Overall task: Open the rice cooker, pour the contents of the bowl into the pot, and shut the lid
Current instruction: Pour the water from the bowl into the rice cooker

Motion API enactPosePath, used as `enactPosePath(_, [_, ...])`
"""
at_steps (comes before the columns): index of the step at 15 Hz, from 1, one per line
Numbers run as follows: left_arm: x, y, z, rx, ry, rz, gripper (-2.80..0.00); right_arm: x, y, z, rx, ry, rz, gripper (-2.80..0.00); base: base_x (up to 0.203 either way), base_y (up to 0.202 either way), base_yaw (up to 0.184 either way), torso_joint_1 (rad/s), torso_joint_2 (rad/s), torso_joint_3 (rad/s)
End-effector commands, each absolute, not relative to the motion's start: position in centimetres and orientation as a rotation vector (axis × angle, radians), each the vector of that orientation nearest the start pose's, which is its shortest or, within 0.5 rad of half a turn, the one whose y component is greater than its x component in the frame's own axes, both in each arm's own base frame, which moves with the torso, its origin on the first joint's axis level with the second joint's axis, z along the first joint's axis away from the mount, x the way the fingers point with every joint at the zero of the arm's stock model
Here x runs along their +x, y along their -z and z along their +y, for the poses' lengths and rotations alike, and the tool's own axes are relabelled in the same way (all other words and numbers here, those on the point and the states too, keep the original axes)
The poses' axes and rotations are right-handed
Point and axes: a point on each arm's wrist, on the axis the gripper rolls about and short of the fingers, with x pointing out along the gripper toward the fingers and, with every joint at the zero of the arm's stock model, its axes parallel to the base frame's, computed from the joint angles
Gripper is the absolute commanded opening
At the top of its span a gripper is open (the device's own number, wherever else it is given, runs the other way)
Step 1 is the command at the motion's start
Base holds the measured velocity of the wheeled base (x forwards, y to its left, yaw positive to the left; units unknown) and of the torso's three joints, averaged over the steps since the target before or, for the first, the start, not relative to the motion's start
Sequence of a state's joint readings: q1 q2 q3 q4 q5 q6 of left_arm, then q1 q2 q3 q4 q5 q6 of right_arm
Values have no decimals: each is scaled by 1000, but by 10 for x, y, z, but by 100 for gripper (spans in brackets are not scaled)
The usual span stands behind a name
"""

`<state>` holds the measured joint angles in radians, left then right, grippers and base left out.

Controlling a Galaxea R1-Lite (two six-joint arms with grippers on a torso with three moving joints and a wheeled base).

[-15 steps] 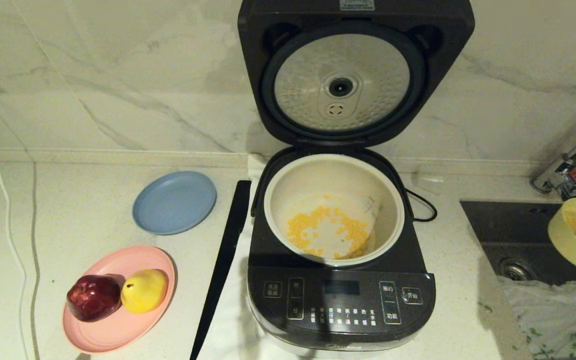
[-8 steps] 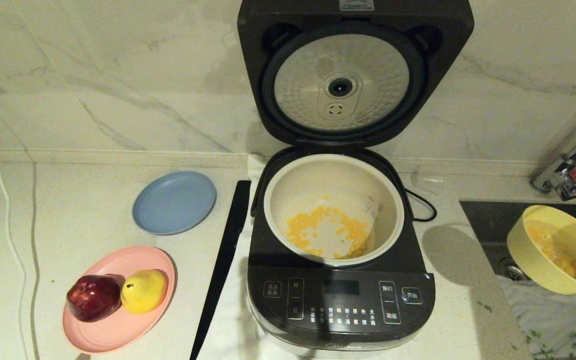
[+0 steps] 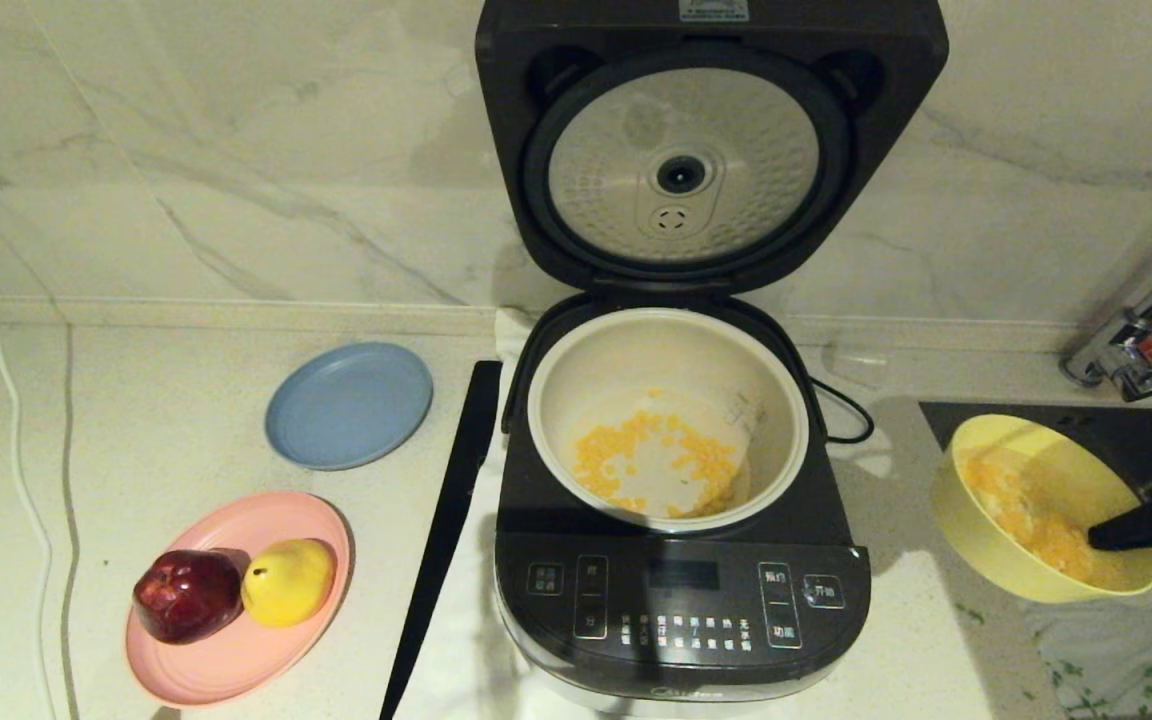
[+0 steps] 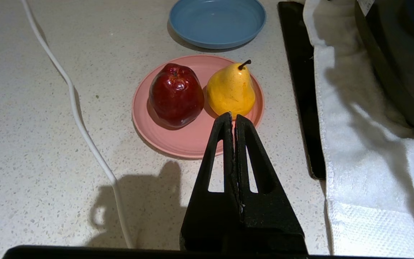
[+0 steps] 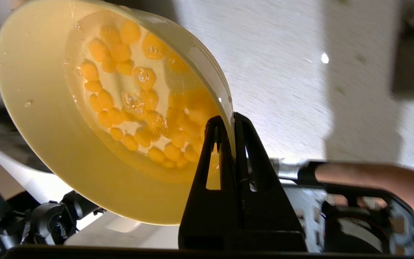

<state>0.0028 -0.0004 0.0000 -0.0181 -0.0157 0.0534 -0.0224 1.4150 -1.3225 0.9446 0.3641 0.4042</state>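
The rice cooker stands open, its lid upright against the wall. Yellow kernels and liquid lie in the cream pot. To the cooker's right, above the counter by the sink, my right gripper is shut on the rim of the pale yellow bowl. The bowl holds its contents, yellow kernels in clear liquid, and tilts a little. My left gripper is shut and empty, low over the counter near the pink plate.
A pink plate with a red apple and a yellow pear sits front left, a blue plate behind it. A black strip lies left of the cooker. A sink, faucet and cloth are at right.
The right gripper has carried the bowl leftward from the frame's right edge over the sink toward the cooker. The bowl has turned more level. Nothing else moved.
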Motion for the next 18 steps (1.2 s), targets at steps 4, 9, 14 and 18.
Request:
enactPosePath(4, [-22, -75, 0, 54, 12, -11, -280, 200, -292, 57, 444, -170, 1037, -280, 0, 0, 0, 0, 0, 0])
enactPosePath(9, [-22, -75, 0, 54, 13, -10, -280, 213, -306, 91, 380, -199, 984, -280, 0, 0, 0, 0, 0, 0])
enactPosePath(14, [-22, -75, 0, 54, 14, -11, -280, 228, -320, 132, 351, -210, 909, -280, 0, 0, 0, 0, 0, 0])
enactPosePath(18, [-22, -75, 0, 53, 14, -11, -280, 243, -317, 167, 327, -161, 854, -280, 0, 0, 0, 0, 0, 0])
